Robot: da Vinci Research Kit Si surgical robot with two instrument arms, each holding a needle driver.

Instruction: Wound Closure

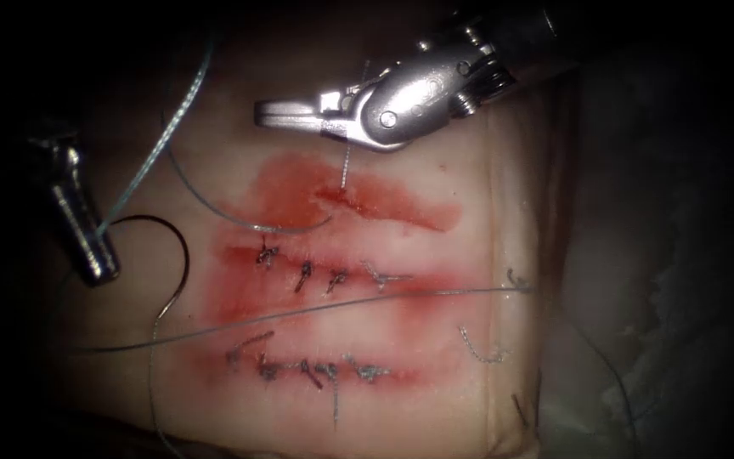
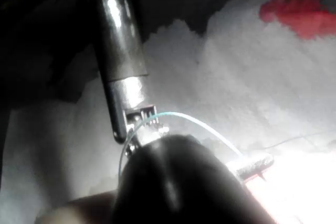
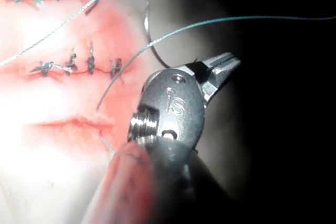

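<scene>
**Trainee:** What does each end effector hold?

**Operator:** My right end effector (image 1: 286, 113) lies above the tissue (image 1: 435, 340), over the uppermost cut (image 1: 358, 200). Its jaws are pressed together; a short strand of thread (image 1: 346, 166) runs from behind the tool straight down into that cut, so I read them as empty. My left end effector (image 1: 95, 255) sits at the left edge of the tissue, well apart from the right one. Its jaws are pressed together on the blue-green thread (image 1: 159, 144), which rises from its tip up and away.

**Trainee:** And the needle?

**Operator:** The curved needle (image 1: 182, 255) lies free on the tissue surface, left of the cuts and just beside the left end effector's tip. Neither tool holds it, and I see no part of it buried in the tissue.

**Trainee:** The wound itself?

**Operator:** Two lower cuts carry rows of dark knotted stitches (image 1: 303, 274). The uppermost cut is unstitched, and red fluid (image 1: 282, 187) stains the tissue around all three. Loose thread crosses between the stitched rows.
</scene>
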